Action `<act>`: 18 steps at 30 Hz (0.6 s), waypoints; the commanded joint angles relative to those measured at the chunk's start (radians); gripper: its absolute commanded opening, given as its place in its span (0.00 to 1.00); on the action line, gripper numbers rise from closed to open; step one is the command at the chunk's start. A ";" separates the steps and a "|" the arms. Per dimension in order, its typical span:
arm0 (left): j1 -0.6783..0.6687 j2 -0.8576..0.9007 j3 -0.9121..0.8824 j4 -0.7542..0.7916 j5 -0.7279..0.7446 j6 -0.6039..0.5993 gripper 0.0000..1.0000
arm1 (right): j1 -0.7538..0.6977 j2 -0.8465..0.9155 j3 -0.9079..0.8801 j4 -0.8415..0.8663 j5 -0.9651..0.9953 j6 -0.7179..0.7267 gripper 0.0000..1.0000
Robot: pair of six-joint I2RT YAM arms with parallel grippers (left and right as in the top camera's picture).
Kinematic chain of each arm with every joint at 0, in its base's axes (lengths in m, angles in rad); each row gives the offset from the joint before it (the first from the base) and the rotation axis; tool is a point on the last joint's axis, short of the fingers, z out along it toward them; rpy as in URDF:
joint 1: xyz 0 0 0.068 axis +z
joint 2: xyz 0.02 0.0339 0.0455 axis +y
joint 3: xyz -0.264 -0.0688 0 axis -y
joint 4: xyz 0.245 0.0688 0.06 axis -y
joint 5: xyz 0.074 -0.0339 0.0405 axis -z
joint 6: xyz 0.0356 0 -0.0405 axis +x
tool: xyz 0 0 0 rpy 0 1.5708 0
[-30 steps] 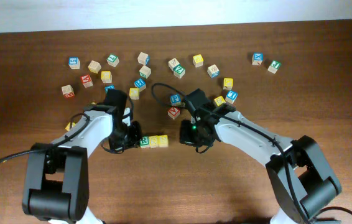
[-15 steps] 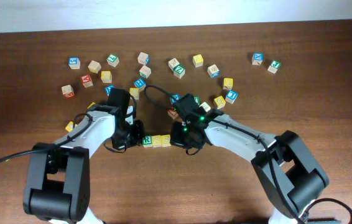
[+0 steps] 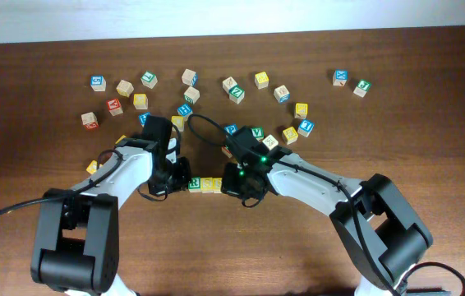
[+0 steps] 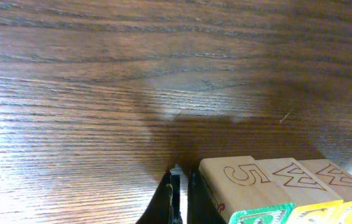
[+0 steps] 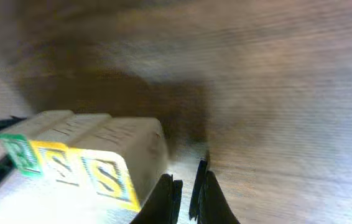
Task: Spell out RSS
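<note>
Three letter cubes stand in a touching row at the table's middle: the green-bordered R cube, a yellow S cube and a second yellow S cube. My left gripper is shut and empty, its fingers low on the table against the left side of the R cube. My right gripper is shut and empty, its fingers right beside the end S cube. The right wrist view also shows the middle S cube and the R cube.
Many loose letter cubes lie scattered across the far half of the table, among them a green V cube, a blue cube and a yellow cube just behind the arms. Another yellow cube lies by the left arm. Bare wood lies in front of the row.
My right gripper has moved left along the table up to the right end of the cube row. The left gripper has stayed at the row's left end.
</note>
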 commanded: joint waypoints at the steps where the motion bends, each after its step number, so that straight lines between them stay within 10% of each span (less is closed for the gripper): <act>1: 0.000 0.013 -0.008 -0.025 -0.081 0.011 0.00 | 0.006 0.014 -0.004 -0.048 -0.010 -0.003 0.04; 18: 0.127 0.013 -0.008 -0.137 -0.193 -0.129 0.00 | 0.110 0.014 -0.005 -0.002 0.022 -0.044 0.04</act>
